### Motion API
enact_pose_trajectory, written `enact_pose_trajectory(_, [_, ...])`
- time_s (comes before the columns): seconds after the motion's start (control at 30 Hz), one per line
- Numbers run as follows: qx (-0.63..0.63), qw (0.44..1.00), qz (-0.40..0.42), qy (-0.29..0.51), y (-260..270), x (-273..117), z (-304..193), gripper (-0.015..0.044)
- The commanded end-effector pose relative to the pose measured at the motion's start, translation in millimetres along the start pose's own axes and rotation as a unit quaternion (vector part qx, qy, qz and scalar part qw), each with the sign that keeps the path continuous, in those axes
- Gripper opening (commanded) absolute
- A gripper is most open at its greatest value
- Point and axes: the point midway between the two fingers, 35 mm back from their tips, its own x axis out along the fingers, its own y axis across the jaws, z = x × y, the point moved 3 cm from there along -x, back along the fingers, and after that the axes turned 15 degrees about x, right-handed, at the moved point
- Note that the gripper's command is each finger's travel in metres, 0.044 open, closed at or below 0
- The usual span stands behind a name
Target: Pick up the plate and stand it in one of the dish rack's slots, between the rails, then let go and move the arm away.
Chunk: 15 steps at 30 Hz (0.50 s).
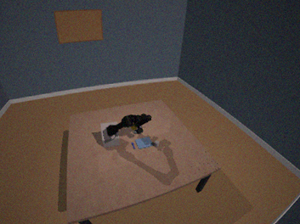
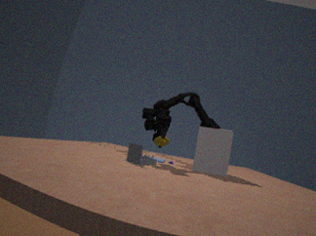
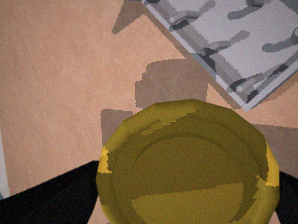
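Observation:
The yellow plate (image 1: 134,127) (image 2: 162,141) (image 3: 186,155) is held in the air, tilted, with its round face toward the wrist camera. My gripper (image 2: 160,143) (image 3: 183,175) is shut on it, with one black finger at each side of the rim in the wrist view. The pale grey dish rack (image 2: 149,161) (image 3: 206,31) stands on the table below the plate. In the wrist view it is at the upper right, beyond the plate's far edge, with several pegs showing and its far part cut off. The plate is apart from the rack.
A grey upright block (image 2: 134,153) stands beside the rack. A light blue flat square (image 1: 143,143) (image 2: 160,161) and a small dark blue object (image 1: 133,145) (image 2: 170,162) lie nearby. The arm's base is on a white pedestal (image 2: 212,151).

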Motion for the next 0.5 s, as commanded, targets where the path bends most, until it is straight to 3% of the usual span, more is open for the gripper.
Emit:
enact_pose_trajectory(0.0, [-0.038,0.999,0.034,0.0,-3.0,6.6,0.4,0.0])
enact_pose_trajectory(0.47, [-0.171,0.974,0.144,-0.048,-15.9,24.4,4.4,0.0])
